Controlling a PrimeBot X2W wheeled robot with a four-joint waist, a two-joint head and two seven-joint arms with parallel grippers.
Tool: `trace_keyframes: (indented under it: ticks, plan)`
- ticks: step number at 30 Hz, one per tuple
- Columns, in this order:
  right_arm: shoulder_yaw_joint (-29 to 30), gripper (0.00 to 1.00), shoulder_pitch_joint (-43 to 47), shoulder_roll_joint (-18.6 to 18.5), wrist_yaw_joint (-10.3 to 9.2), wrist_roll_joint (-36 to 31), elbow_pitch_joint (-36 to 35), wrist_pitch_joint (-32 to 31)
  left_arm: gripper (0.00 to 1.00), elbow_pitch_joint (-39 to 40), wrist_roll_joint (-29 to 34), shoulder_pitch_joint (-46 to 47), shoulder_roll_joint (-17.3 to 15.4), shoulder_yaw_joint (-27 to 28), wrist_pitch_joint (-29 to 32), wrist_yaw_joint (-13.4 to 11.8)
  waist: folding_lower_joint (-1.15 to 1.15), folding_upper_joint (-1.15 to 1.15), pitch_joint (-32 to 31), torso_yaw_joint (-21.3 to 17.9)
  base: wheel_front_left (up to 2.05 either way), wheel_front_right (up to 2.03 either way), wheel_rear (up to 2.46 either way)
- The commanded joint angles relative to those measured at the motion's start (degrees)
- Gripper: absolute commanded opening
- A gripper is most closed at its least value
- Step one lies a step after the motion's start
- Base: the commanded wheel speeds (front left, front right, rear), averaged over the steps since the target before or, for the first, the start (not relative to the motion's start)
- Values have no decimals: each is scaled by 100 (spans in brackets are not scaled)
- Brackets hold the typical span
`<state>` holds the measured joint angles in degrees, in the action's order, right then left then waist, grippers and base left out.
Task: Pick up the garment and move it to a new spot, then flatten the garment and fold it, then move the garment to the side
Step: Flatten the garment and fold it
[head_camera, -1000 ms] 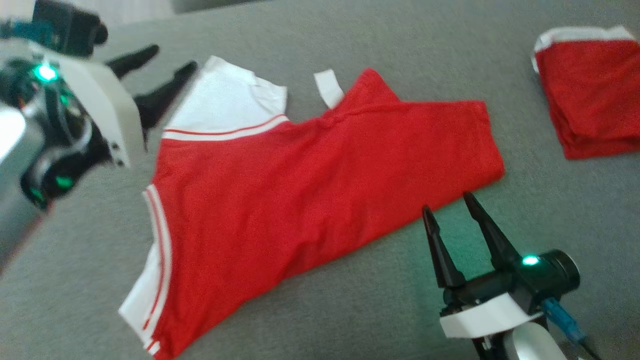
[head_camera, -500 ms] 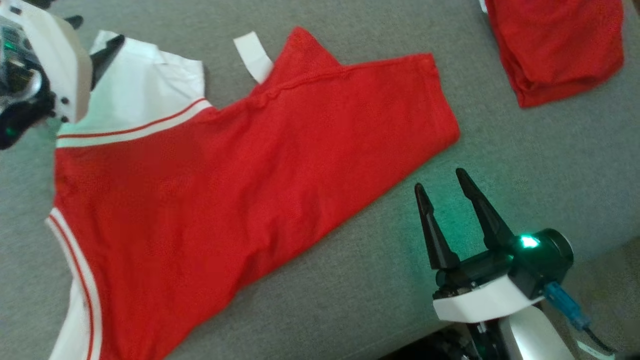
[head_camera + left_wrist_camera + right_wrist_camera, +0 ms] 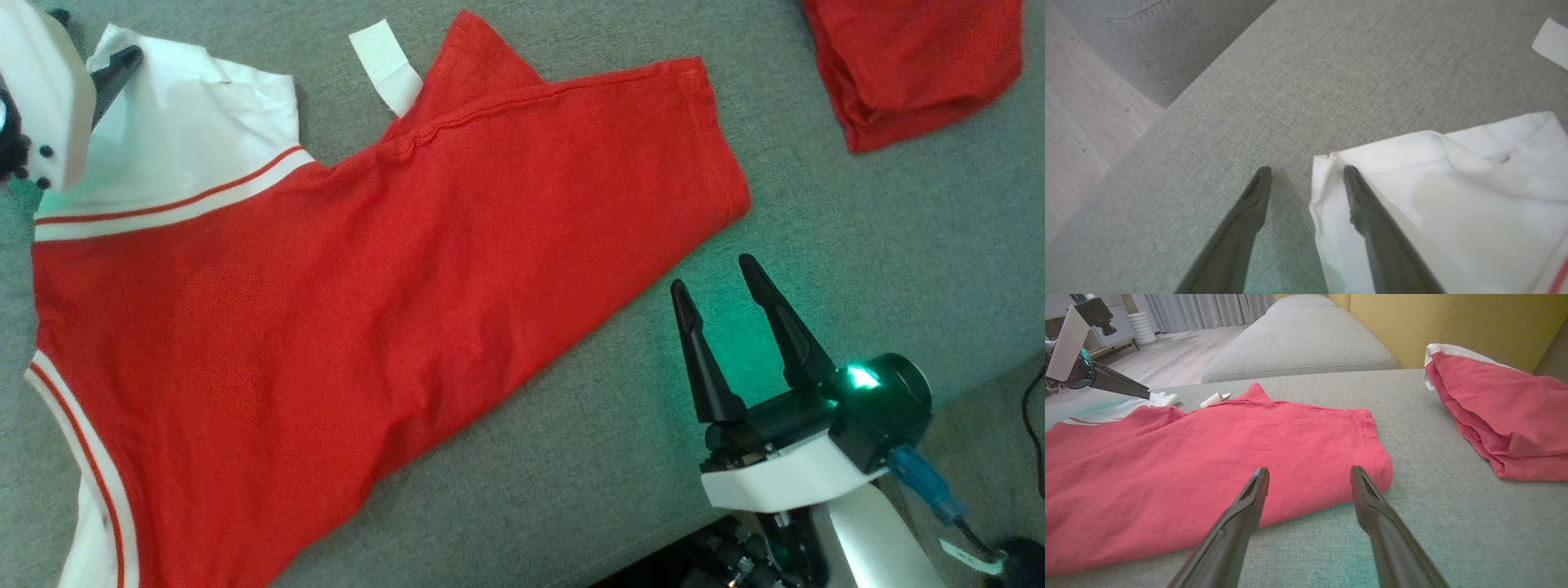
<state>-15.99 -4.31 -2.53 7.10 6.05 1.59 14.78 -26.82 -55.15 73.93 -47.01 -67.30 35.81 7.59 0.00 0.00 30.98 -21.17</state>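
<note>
The left gripper [image 3: 1307, 171] has its two dark fingers spread apart, pinching nothing. They straddle the outer corner of the white sleeve [image 3: 1437, 192] of the red garment [image 3: 367, 269]: one finger lies over the white cloth, the other over bare grey sofa cushion [image 3: 1331, 73] just beside that corner. Whether the finger over the cloth presses on it cannot be told.

The right gripper [image 3: 712, 278] is also spread wide and empty. It hovers over the cushion just off the garment's folded red end, its tips pointing toward that edge and apart from it. A green light glows on its wrist.

The garment is a red sports top lying mostly flat on the cushion, with its body doubled over. It has one white sleeve bordered by a white band with a thin red stripe, a second white-and-red striped trim along its opposite edge, and one small white tab [image 3: 384, 65] sticking out at the side edge, between the sleeve and a red corner.

There are two red garments in all. The second, a folded red pile [image 3: 914, 65] with a white edge, sits well apart from the first, beyond its folded end and against a yellow backrest [image 3: 1453, 322]. Past the sleeve corner the cushion ends at a pale wooden floor [image 3: 1073, 122].
</note>
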Motion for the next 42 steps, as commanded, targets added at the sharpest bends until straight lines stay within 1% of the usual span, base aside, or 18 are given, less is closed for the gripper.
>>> trace_keyframes:
  ticks: [1, 2, 3, 6, 13, 15, 18, 20, 23, 26, 28, 31, 37, 38, 39, 40, 41, 42]
  plan:
    - [-115, 100, -19, -34, 39, 32, -172, 22, 39, 69, -26, 195, -251, 144, 73, -11, 0, 0, 3, 7, 0, 0, 0]
    - [-108, 100, -25, -34, 39, 29, -168, 22, 15, 80, -53, 205, -271, 94, 82, -11, 0, 0, 4, 16, 0, 0, 0]
    - [-95, 100, -26, -34, 39, 24, -165, 22, 0, 94, -87, 211, -285, 46, 79, -11, 0, 0, 0, 30, 0, 0, 0]
    - [-13, 100, -30, -34, 39, -1, -165, 22, 0, 190, -230, 227, -253, -40, -111, -11, 0, 0, -56, 121, 0, 0, 0]
    - [303, 100, -329, -34, 39, 312, -201, 22, 0, 526, -186, 416, -86, -295, -976, -10, 0, 0, -312, 540, 0, 0, 0]
    - [462, 100, -548, -34, 39, 304, -65, 22, 0, 606, -159, 512, -78, -352, -1198, -10, 0, 0, -388, 664, 0, 0, 0]
    - [845, 100, -990, -56, 39, 156, 478, -62, 0, 710, -104, 644, -75, -425, -1488, -10, 0, 0, -507, 860, 0, 0, 0]
    - [1132, 100, -1387, -224, 39, 71, 877, -498, 0, 788, -43, 711, -61, -475, -1634, -10, 0, 0, -558, 1006, 0, 0, 0]
    - [1283, 100, -1931, -698, 39, 28, 1374, -1262, 0, 897, 0, 790, 13, -527, -1811, -10, 0, 0, -577, 1248, 0, 0, 0]
    - [1239, 100, -2330, -1069, 39, 214, 1744, -1915, 0, 981, -20, 842, 63, -559, -1918, -10, 0, 0, -541, 1425, 0, 0, 0]
    - [1049, 100, -2631, -1400, 39, 355, 2058, -2398, 0, 1048, -20, 873, 57, -579, -1971, -10, 0, 0, -493, 1533, 0, 0, 0]
    - [870, 100, -2769, -1601, 39, 421, 2284, -2836, 0, 1070, -19, 885, 52, -591, -1977, -10, 0, 0, -459, 1615, 0, 0, 0]
    - [609, 100, -2700, -1672, 39, 864, 2314, -3373, 0, 1042, -42, 847, 41, -601, -2008, -10, 0, 0, -488, 1652, 0, 0, 0]
    - [540, 90, -2662, -1682, 39, 972, 2282, -3452, 0, 1033, -54, 832, 38, -602, -2010, -10, 0, 0, -503, 1654, 0, 0, 0]
    - [500, 52, -2629, -1699, 39, 1075, 2249, -3502, 0, 1028, -58, 815, 37, -602, -2008, -10, 0, 0, -522, 1657, 0, 0, 0]
    - [465, 18, -2600, -1720, 39, 1164, 2217, -3546, 0, 1024, -55, 798, 36, -603, -2004, -10, 0, 0, -538, 1660, 0, 0, 0]
    - [425, 0, -2576, -1747, 39, 1238, 2187, -3587, 0, 1019, -49, 786, 33, -603, -2007, -10, 0, 0, -552, 1662, 0, 0, 0]
    - [395, 0, -2560, -1775, 39, 1297, 2152, -3610, 0, 1011, -24, 778, 24, -604, -2016, -10, 0, 0, -568, 1663, 0, 0, 0]
